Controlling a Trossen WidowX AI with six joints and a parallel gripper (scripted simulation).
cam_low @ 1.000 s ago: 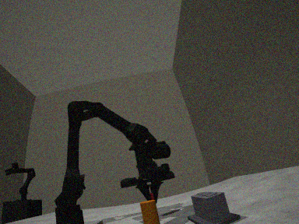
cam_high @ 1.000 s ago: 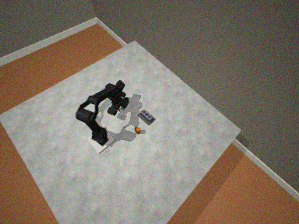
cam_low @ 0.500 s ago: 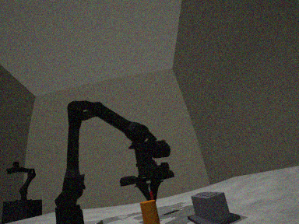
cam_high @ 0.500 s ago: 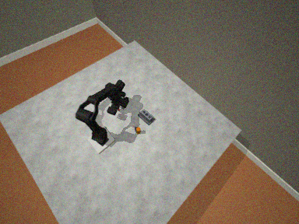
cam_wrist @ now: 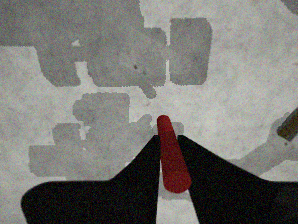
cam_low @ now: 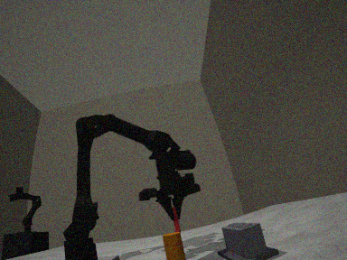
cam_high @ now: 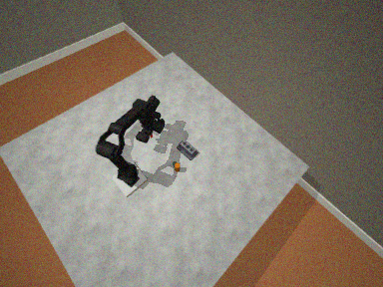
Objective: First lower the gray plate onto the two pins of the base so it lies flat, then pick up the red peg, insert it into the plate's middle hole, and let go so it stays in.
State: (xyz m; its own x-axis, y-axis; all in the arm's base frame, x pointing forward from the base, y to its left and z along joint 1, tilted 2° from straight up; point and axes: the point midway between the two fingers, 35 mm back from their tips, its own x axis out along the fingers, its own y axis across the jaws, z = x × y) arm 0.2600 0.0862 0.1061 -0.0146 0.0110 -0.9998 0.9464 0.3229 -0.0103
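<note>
The red peg (cam_high: 152, 136) (cam_low: 176, 222) (cam_wrist: 173, 160) stands between the fingers, slightly tilted in the exterior view. My gripper (cam_low: 175, 215) (cam_wrist: 168, 140) points down and is shut on the peg's upper part. The peg's lower end is hidden behind the orange cylinder in the exterior view, so I cannot tell whether it touches the table. The gray block (cam_high: 189, 147) (cam_low: 244, 239) appears to stand on a thin, flat base plate, with dark spots along its top. The pins cannot be made out.
An orange cylinder (cam_high: 177, 166) (cam_low: 174, 247) stands upright near the base, in front of the gripper in the exterior view. A brownish piece (cam_wrist: 288, 128) shows at the wrist view's right edge. A second small arm (cam_low: 31, 209) stands far left in the exterior view.
</note>
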